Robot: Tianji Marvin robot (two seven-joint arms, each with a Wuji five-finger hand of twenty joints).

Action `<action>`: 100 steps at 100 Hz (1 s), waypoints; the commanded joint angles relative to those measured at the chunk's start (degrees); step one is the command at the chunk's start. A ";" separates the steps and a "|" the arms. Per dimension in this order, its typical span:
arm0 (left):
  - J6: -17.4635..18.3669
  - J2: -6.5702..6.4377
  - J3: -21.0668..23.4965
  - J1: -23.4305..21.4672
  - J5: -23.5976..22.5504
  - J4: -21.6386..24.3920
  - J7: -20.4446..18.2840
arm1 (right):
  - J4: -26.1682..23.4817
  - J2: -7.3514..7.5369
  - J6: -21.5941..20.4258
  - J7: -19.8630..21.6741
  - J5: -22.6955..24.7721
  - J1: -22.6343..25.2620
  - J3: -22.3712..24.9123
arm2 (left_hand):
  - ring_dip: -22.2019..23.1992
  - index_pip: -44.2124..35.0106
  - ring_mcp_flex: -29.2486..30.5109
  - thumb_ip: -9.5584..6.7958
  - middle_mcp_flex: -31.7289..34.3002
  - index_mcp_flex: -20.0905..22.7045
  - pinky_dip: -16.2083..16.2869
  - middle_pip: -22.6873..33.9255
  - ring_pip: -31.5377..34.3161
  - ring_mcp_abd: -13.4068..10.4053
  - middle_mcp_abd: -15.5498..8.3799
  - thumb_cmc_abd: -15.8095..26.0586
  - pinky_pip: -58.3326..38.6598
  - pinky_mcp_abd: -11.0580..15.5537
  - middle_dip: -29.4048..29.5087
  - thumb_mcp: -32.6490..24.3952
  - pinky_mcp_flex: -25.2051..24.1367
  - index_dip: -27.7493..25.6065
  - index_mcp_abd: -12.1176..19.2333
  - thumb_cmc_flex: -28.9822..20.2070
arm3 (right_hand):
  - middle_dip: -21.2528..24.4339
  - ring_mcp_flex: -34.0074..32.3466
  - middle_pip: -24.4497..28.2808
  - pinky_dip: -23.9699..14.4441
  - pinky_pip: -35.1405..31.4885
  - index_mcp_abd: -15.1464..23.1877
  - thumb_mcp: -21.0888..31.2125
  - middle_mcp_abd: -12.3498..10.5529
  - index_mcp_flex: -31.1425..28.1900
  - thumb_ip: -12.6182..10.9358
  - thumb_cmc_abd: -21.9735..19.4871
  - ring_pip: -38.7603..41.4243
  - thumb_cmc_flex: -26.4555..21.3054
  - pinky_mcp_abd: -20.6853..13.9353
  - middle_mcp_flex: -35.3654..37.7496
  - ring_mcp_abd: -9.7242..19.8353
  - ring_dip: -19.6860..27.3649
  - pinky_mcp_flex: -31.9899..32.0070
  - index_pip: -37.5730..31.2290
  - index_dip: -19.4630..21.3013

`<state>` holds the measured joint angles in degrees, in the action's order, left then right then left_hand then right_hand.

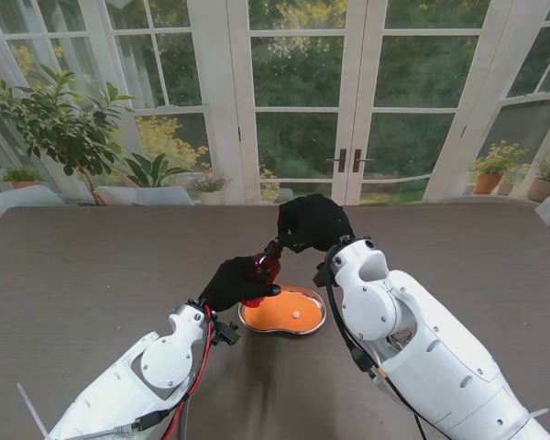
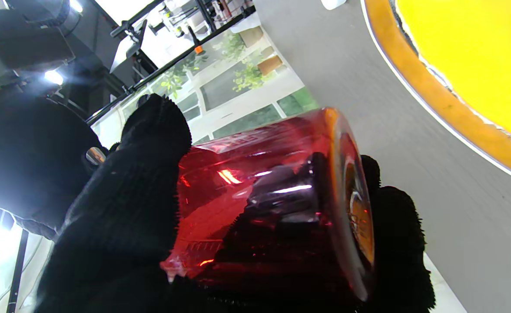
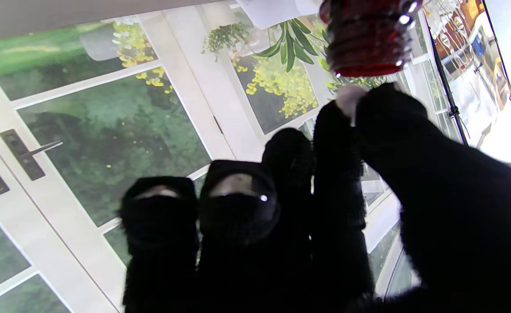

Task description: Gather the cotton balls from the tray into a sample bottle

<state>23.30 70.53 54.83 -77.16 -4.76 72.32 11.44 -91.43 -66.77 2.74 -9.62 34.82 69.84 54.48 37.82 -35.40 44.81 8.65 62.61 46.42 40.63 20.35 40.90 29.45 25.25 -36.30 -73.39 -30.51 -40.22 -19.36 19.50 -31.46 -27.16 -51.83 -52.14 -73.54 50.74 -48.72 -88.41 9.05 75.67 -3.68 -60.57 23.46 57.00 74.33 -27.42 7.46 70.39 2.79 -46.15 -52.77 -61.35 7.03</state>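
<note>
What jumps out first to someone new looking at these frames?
The red bottle, held tilted in the black-gloved left hand above mid-table, its neck toward the right hand. That hand pinches a cotton ball right at the bottle's mouth. Beneath sits the orange tray with one ball left.

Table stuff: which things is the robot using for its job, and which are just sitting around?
For the job:
red sample bottle, held by the left robot hand
cotton ball, pinched by the right robot hand
orange tray
white cotton ball in the tray

Just around:
potted plants beside the glass doors
</note>
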 commanded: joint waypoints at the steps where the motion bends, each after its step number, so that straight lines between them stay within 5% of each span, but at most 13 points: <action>1: 0.33 0.88 -0.20 0.47 0.46 -0.12 -0.45 | -1.05 -0.22 -0.39 0.75 -0.08 0.70 0.08 | -0.19 -4.13 1.08 -1.01 3.48 9.73 -0.12 -0.04 0.35 2.93 -2.94 16.87 1.42 1.39 -0.13 -9.32 -2.44 -0.72 8.52 -7.87 | -1.03 -2.03 0.09 -0.82 -3.47 -0.93 -0.06 0.22 -0.95 -1.58 -0.79 1.68 -1.48 1.20 2.04 0.55 -1.07 -0.51 -1.24 1.59; 100: 3.21 2.51 -2.00 1.20 0.61 -2.21 3.61 | -1.52 0.00 -1.10 1.28 0.16 1.02 0.31 | -0.21 -4.03 0.91 -1.28 3.33 9.93 -0.18 -0.06 0.25 2.61 -3.27 16.39 1.50 1.67 -0.17 -9.01 -2.68 -0.47 9.11 -8.71 | -0.95 -1.99 -0.20 -0.86 -3.41 -0.82 -0.12 0.11 -0.64 -1.65 -1.89 1.64 -0.93 1.20 1.89 0.37 -1.05 -0.43 -1.05 1.63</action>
<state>26.37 72.50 52.84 -75.95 -4.11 69.84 15.86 -92.68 -66.70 1.96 -9.37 35.14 70.47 54.91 37.82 -35.32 44.81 8.65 62.62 46.49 40.63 20.32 40.71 29.47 25.36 -36.30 -73.38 -30.52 -40.22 -19.36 19.42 -31.46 -27.22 -51.83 -52.16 -73.54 50.74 -48.74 -88.41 9.00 75.60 -3.68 -60.57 23.45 55.48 74.33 -27.41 7.50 70.39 2.76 -46.15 -52.75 -61.35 7.10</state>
